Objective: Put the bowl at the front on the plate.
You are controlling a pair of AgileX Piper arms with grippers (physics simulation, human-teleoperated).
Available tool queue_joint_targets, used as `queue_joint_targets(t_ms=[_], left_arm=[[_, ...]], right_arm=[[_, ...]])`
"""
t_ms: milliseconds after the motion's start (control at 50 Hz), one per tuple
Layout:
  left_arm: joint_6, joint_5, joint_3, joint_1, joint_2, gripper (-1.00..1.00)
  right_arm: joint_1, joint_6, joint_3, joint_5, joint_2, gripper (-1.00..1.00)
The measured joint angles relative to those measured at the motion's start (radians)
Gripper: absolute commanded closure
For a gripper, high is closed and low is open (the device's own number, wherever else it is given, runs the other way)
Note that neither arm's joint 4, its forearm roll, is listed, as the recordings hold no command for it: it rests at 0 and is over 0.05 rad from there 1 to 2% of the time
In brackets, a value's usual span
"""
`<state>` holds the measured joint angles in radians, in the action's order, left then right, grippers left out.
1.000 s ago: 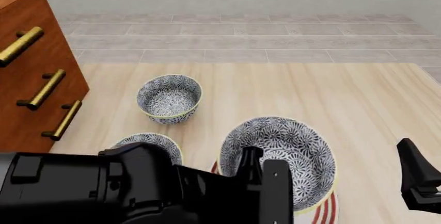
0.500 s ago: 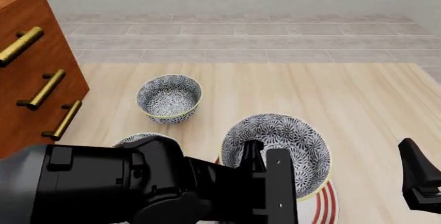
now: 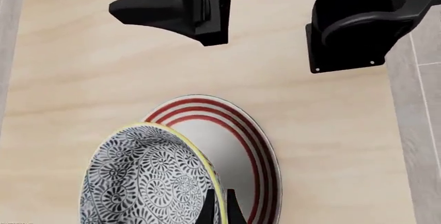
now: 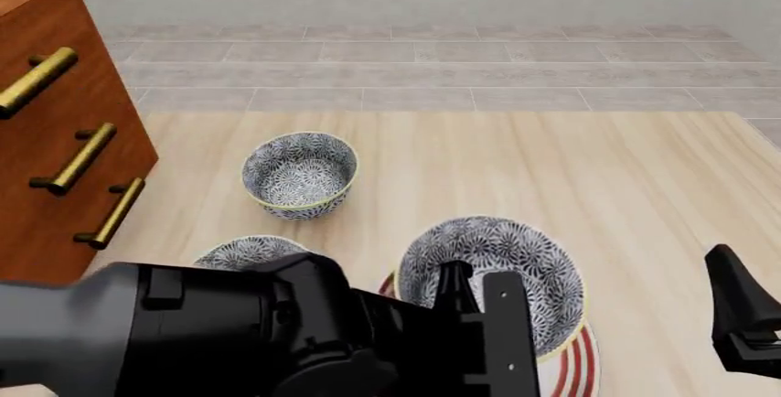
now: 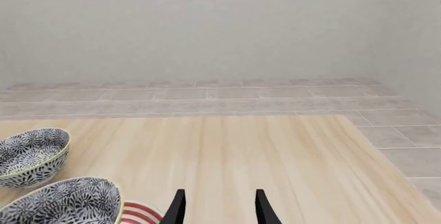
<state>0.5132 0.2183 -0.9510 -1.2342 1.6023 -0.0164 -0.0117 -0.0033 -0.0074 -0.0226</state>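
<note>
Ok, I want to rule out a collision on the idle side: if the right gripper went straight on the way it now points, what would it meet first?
Probably nothing: the right gripper points over bare light wooden tabletop toward the pale back wall; depth is uncertain.

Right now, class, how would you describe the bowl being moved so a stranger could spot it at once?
Start from the wooden drawer chest on the left, then cross the table to the red-ringed plate near its front edge. The bowl is above that plate, its rim gripped by the left hand. Its two look-alikes sit directly on the table, untouched.
</note>
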Motion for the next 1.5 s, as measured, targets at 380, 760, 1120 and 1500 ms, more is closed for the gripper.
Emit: queue_joint_targets(t_ms=[380, 760, 1120, 1500], left_arm=[[-0.035, 0.003, -0.009, 0.007, 0.037, 1.00], [-0.039, 0.003, -0.002, 0.008, 0.065, 1.00], [-0.062, 0.015, -0.011, 0.003, 0.080, 1.00], [-0.068, 0.018, -0.012, 0.008, 0.092, -1.00]], right_arm=[[0.002, -0.001, -0.002, -0.002, -0.003, -1.00], [0.002, -0.001, 0.001, 0.001, 0.003, -1.00], [0.002, -0.002, 0.001, 0.002, 0.005, -1.00], [0.002, -0.001, 0.002, 0.002, 0.006, -1.00]])
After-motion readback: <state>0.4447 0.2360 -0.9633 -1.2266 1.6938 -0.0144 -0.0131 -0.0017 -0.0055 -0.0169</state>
